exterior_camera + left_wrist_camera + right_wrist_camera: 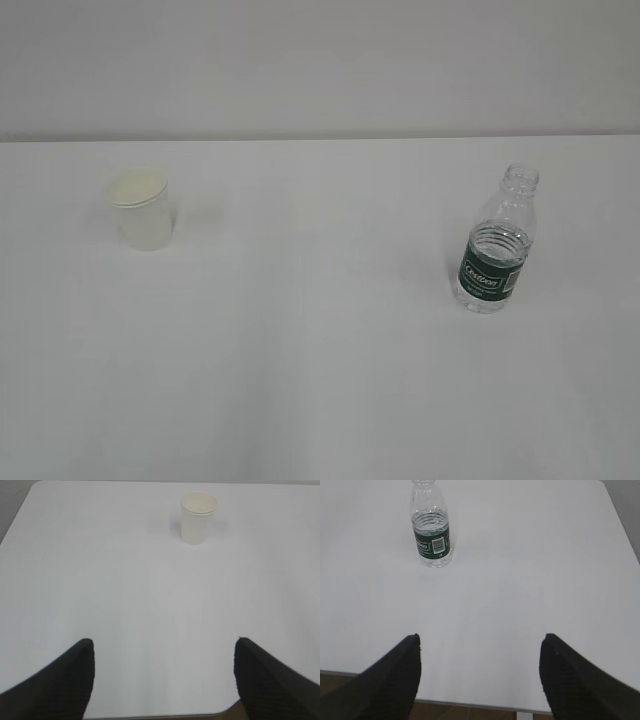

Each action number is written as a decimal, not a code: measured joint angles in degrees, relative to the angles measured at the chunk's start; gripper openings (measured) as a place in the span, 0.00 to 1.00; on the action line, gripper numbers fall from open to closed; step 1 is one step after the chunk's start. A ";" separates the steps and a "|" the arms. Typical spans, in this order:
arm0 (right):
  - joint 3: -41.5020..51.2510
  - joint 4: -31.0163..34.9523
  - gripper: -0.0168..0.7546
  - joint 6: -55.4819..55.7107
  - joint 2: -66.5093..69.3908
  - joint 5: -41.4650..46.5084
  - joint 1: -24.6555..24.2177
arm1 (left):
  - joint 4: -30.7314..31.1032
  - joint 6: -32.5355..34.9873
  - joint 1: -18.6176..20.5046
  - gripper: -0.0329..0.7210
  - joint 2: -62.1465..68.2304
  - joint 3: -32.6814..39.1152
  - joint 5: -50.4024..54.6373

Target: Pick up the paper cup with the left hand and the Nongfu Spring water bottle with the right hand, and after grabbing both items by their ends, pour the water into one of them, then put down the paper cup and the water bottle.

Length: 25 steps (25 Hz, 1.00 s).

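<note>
The paper cup [141, 209] stands upright at the left of the white table, small, white and tapered; it shows far ahead in the left wrist view [198, 517]. The water bottle [497, 243] stands upright at the right, uncapped, clear with a dark green label; the right wrist view shows it far ahead on the left [431, 526]. My left gripper [163, 646] hangs open over the table's near edge with nothing between its fingers. My right gripper [480, 641] is open too, also empty. Neither arm appears in the exterior view. The water shows only as a faint level inside the bottle.
The white table [320, 380] runs back to a pale wall. Its near edge and a rounded corner [220, 713] lie just under my left gripper. The front edge [470, 703] shows under my right gripper, with brown floor below it.
</note>
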 joint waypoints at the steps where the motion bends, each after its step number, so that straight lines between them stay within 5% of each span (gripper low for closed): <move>1: 0.00 0.00 0.73 0.00 0.00 0.00 0.00 | 0.00 0.00 0.00 0.88 0.00 0.00 0.00; 25: 0.00 0.00 0.73 0.00 0.00 0.00 0.00 | 0.00 0.00 0.00 0.84 0.00 0.00 0.00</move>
